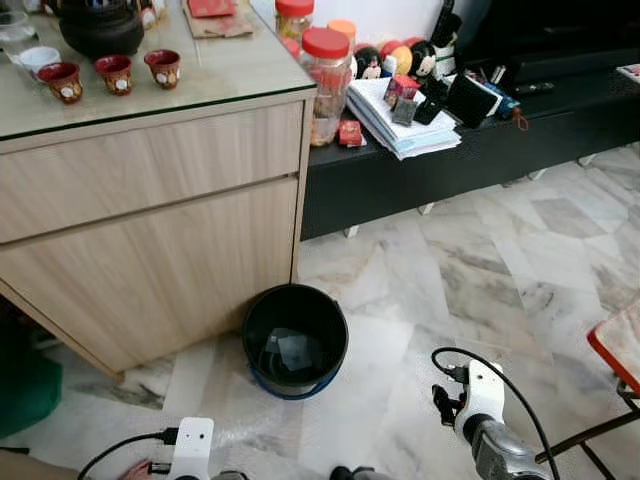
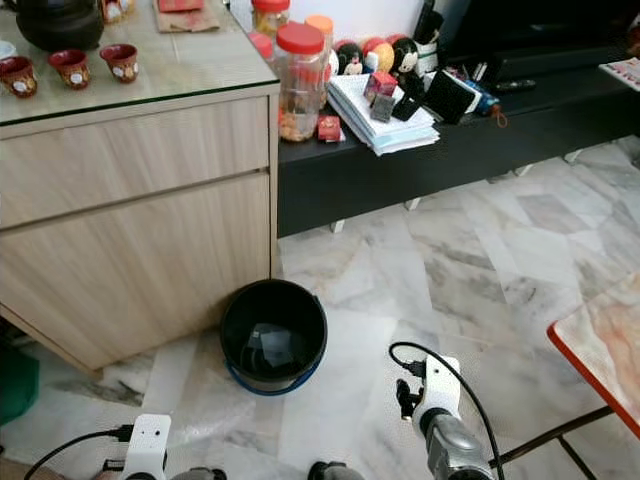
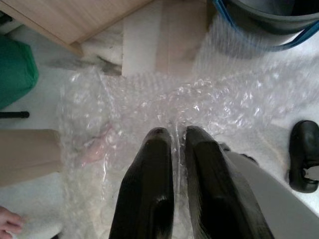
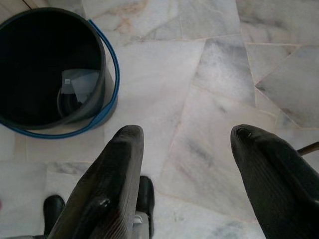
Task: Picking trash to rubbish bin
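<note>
Left eye view – bin: a black rubbish bin [image 1: 295, 340] with a blue band at its base stands on the marble floor [image 1: 520, 290], just beside the corner of a wooden cabinet [image 1: 150, 230]; pale scraps lie at its bottom.
Left eye view – cabinet top: three small red cups [image 1: 113, 72] and a dark teapot [image 1: 100, 27] on a glass surface.
Left eye view – low shelf: a black shelf [image 1: 420, 170] carries red-lidded jars [image 1: 326, 70], a stack of papers [image 1: 400, 125] and small figurines.
Left eye view – arms: the left wrist shows at the lower edge, the right wrist near the lower right, with a black cable looping over it.

Right eye view – same scene: the bin sits between cabinet corner and open floor; the corner of a red-edged table [image 2: 600, 345] enters at the right.

Left wrist view – left gripper [image 3: 172, 137]: the two black fingers are pressed almost together, pinching a fold of clear bubble wrap [image 3: 149, 107].
Left wrist view – bubble wrap: spread crumpled over the floor, reaching up to the bin's base; it lies outside the bin.
Left wrist view – surroundings: a green object [image 3: 17, 72] beside the cabinet's foot; a person's fingertips [image 3: 7, 221] at the corner.

Right wrist view – right gripper [image 4: 187, 134]: fingers spread wide apart, nothing between them, above bare marble.
Right wrist view – bin: near the gripper, to one side, paper scraps [image 4: 79, 84] inside.
</note>
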You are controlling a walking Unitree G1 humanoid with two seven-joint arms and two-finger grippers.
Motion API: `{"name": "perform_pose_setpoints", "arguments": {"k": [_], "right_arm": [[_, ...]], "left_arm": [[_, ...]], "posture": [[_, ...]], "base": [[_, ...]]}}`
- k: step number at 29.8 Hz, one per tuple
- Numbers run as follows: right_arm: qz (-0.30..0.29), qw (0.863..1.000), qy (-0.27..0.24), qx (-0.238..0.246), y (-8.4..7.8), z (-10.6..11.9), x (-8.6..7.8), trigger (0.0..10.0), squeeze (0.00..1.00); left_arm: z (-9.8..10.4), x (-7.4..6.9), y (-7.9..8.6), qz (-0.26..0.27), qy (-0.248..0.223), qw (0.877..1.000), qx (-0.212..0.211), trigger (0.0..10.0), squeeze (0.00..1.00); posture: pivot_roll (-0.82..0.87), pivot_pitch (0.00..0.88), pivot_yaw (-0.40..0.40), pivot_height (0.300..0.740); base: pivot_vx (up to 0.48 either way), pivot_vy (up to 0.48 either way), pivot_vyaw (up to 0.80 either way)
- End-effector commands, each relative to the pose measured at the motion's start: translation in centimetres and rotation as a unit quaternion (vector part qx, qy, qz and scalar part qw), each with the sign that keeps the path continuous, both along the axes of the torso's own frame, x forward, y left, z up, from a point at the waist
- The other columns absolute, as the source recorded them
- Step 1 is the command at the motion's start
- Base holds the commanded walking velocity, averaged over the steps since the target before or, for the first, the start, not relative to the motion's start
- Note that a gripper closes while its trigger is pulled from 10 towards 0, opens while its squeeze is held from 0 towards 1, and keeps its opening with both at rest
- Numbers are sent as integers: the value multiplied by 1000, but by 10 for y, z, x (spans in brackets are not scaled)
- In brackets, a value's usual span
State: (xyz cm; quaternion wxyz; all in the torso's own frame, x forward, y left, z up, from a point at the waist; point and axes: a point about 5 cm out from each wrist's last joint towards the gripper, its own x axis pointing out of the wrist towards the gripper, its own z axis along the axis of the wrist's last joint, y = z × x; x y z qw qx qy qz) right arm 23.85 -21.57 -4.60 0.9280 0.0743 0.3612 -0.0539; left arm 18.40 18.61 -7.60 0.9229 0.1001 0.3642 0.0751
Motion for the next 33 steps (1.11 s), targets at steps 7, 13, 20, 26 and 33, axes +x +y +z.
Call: {"name": "perform_pose_setpoints", "arguments": {"k": [7,13,20,26,33], "right_arm": [[-7,1000,11,-9,-6,-2,-4,10000,0],[-5,1000,13,-4,-4,-4,-6,10000,0],[24,999,37,-8,2,-11,-15,10000,0],[35,998,57,-14,4,-18,-25,10000,0],[12,996,88,-2,10,-28,-40,10000,0]], "left_arm": [[-6,-11,-3,5,16,1000,-8,10000,0],[-3,-6,-5,4,7,1000,-9,10000,0],[-6,-12,-5,-5,17,1000,-7,10000,0],[-9,-17,-5,-2,24,1000,-7,10000,0],[-10,-19,-6,4,28,1000,-8,10000,0]], "posture": [[82,223,-133,740],[84,216,-129,740],[80,205,-122,740],[81,204,-122,740],[80,230,-130,740]], "base": [[0,0,0],[0,0,0],[0,0,0],[0,0,0],[0,0,0]]}}
